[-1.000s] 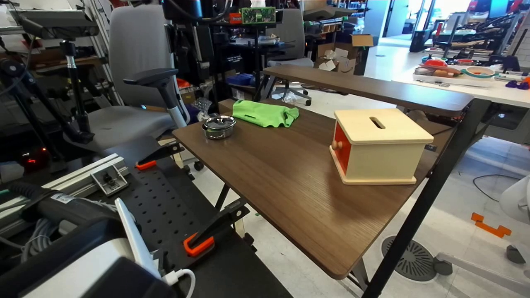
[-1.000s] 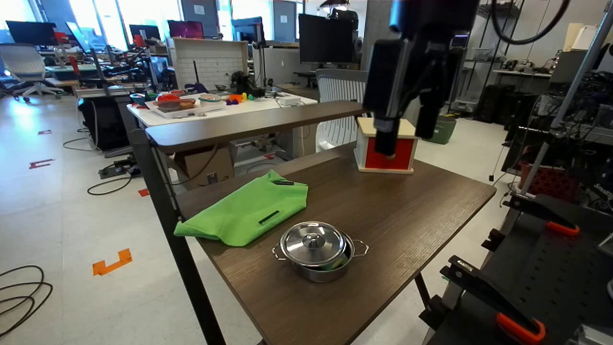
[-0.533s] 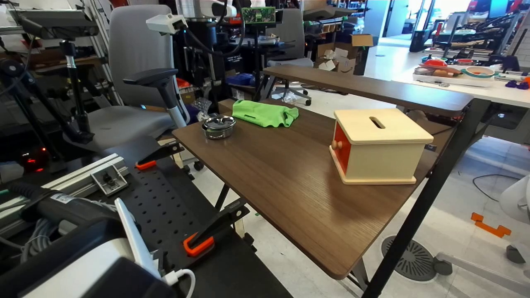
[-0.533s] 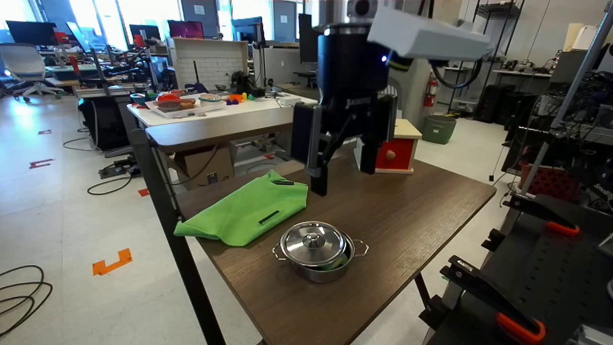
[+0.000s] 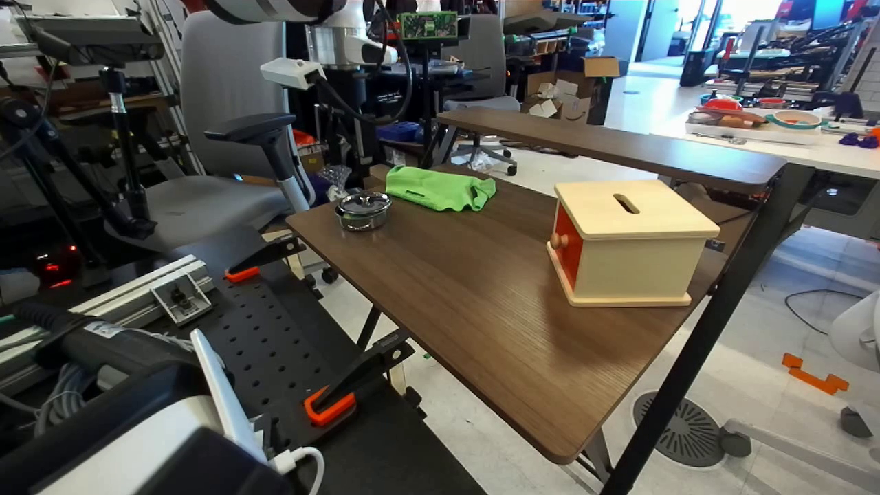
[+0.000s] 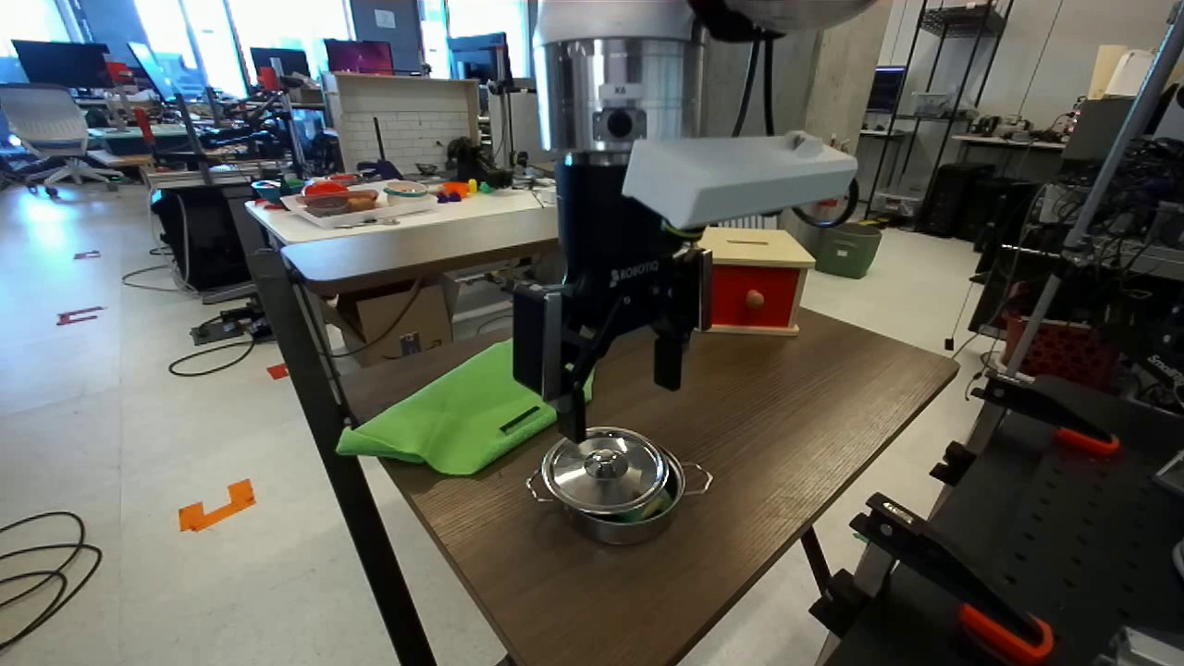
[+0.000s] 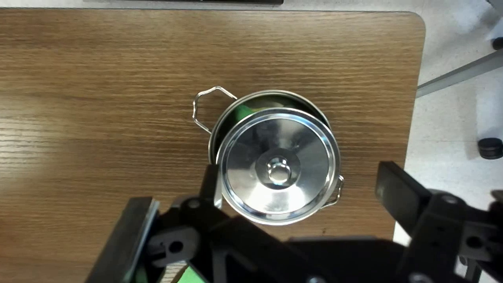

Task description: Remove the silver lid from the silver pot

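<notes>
The silver lid (image 6: 606, 492) lies off-centre on the silver pot (image 6: 622, 533) near the end of the brown table. In the wrist view the lid (image 7: 251, 157), with a small round knob in its middle, leaves a crescent of the pot (image 7: 275, 92) uncovered; something green shows inside. The lid (image 5: 364, 201) and pot (image 5: 361, 222) also show in an exterior view. My gripper (image 6: 620, 405) is open and empty above the lid, pointing down. In the wrist view the gripper (image 7: 299, 169) has one finger near the lid's left edge and the other well to its right.
A green cloth (image 6: 472, 407) lies beside the pot. A wooden box (image 6: 754, 240) with a red front stands farther along the table; it also shows in an exterior view (image 5: 636, 268). A raised shelf (image 5: 612, 144) runs along one long side. Black clamps (image 6: 943, 564) sit at the opposite edge.
My arm has come into fuller view and the gripper has moved down and leftward in an exterior view, to above the lid. It stays open. The lid, pot, cloth and box have not moved.
</notes>
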